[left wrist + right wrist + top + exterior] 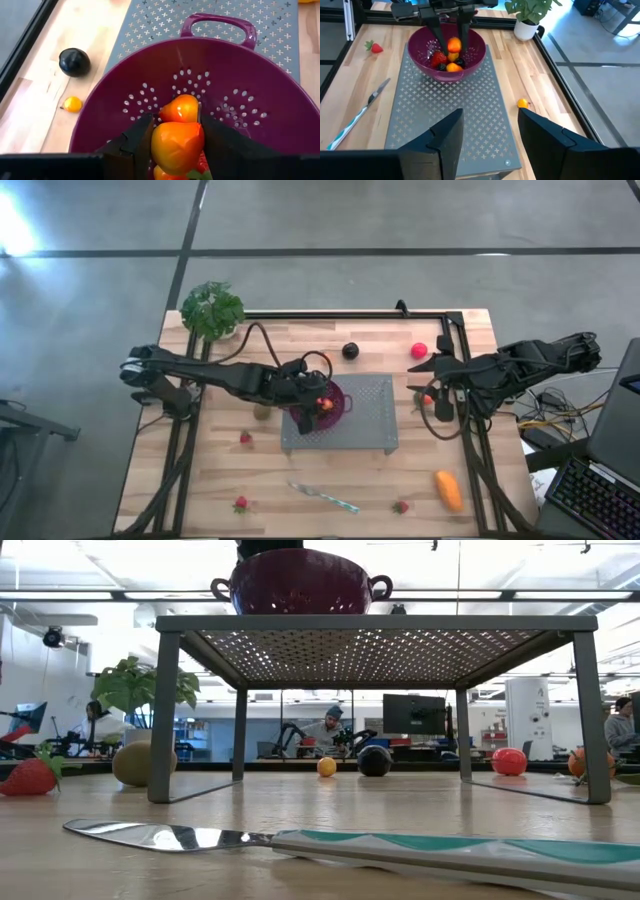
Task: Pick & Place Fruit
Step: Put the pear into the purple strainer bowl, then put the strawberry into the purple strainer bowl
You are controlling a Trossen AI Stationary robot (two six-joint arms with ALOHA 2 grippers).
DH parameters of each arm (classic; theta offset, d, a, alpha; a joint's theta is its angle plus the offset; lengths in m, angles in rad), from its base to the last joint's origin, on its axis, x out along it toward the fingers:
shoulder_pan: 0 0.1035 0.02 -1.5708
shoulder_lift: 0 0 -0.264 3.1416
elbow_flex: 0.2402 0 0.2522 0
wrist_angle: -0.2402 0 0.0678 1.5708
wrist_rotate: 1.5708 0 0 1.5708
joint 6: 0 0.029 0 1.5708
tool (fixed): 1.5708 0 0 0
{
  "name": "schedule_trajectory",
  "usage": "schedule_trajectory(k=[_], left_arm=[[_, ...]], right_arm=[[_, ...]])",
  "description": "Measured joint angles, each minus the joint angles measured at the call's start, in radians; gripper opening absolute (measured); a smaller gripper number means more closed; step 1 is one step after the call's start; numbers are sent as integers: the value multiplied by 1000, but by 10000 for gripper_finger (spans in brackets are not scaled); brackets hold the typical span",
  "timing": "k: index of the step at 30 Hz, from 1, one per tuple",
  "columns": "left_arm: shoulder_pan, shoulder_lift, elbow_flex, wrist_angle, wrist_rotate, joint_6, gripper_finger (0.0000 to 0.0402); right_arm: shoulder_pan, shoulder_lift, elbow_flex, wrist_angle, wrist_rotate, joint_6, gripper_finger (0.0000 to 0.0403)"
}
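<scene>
A purple colander (338, 402) stands on a grey perforated rack (365, 420) at mid-table. My left gripper (325, 402) reaches into its mouth, shut on an orange-yellow toy fruit (177, 142). A strawberry (438, 59) and another orange piece (452, 67) lie in the colander. My right gripper (487, 140) is open and empty above the table's right edge, past the rack's right end. On the table lie a dark plum (350, 350), a pink-red ball (419, 350), a kiwi (262, 412), three strawberries, and an oblong orange fruit (449, 490). My left gripper pinches the orange-yellow fruit by its two sides (155, 140) between its two fingers. The fingers (441, 37) come from above, pointing down into the colander. The fruit is lifted clear, above the fruits lying on the colander's floor.
A silver knife with a teal handle (322, 497) lies near the front edge. A potted plant (212, 310) stands at the far left corner. A tiny orange piece (72, 104) lies by the plum, another (427, 399) under my right arm. People sit in the room beyond.
</scene>
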Motion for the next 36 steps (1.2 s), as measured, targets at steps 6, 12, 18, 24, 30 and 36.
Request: schedule_trajectory(k=[6, 12, 18, 24, 30, 36], left_arm=[[0, 0, -11, 0, 16, 0, 154], [0, 0, -12, 0, 28, 1, 156], [0, 0, -12, 0, 41, 3, 178], [0, -1, -11, -4, 52, 14, 213], [0, -1, 56, -57, 115, 111, 229], [-6, -14, 233, -236, 118, 127, 227]], right_arm=[[0, 0, 0, 0, 0, 0, 168], [0, 0, 0, 0, 0, -3, 153], [0, 0, 0, 0, 0, 0, 144], [0, 0, 0, 0, 0, 0, 151], [0, 0, 0, 1, -1, -10, 174], [0, 3, 0, 12, -8, -56, 187]])
